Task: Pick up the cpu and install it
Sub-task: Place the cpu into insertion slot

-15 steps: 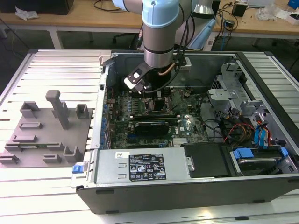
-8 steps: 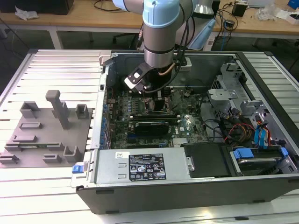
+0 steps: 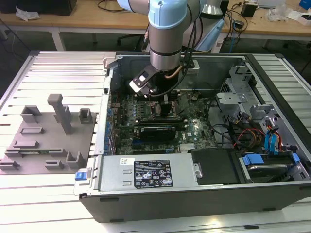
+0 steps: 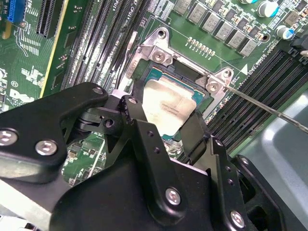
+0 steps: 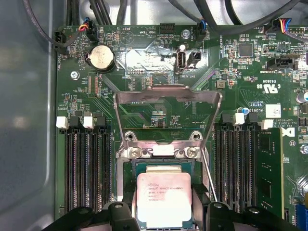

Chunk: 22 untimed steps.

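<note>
Your arm reaches down into an open case [image 3: 204, 199] lying on the slatted bench [image 3: 53, 68]. In both wrist views the tool [image 4: 162, 120] is part open around the cpu [image 5: 165, 197]. One black finger [image 5: 129, 204] stands beside each of two opposite edges, and the other two edges are bare. The cpu sits level at the mouth of the socket [image 5: 159, 167], silver top up; you cannot tell whether it is fully seated. The load plate [image 5: 166, 95] stands swung open, hinged at the socket edge nearest the coin cell [image 5: 101, 57]. A thin lever [image 4: 269, 108] juts out just beside one finger. Memory slots [image 5: 89, 168] run close along both flanks of the socket, leaving narrow room there. Above the board [image 3: 194, 128] the case is open.
</note>
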Each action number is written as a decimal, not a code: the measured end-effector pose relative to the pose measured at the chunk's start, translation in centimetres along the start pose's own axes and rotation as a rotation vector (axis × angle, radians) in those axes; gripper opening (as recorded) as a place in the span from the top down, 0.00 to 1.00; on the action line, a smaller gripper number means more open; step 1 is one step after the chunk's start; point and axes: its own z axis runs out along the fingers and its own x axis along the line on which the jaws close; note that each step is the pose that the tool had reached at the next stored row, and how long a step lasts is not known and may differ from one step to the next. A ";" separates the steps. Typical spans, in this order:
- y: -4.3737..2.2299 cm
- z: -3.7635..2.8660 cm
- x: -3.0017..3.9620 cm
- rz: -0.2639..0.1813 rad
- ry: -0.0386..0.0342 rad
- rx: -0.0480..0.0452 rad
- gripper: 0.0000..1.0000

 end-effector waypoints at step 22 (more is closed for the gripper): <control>0.09 -1.53 0.09 0.000 -0.0037 -0.0001 0.71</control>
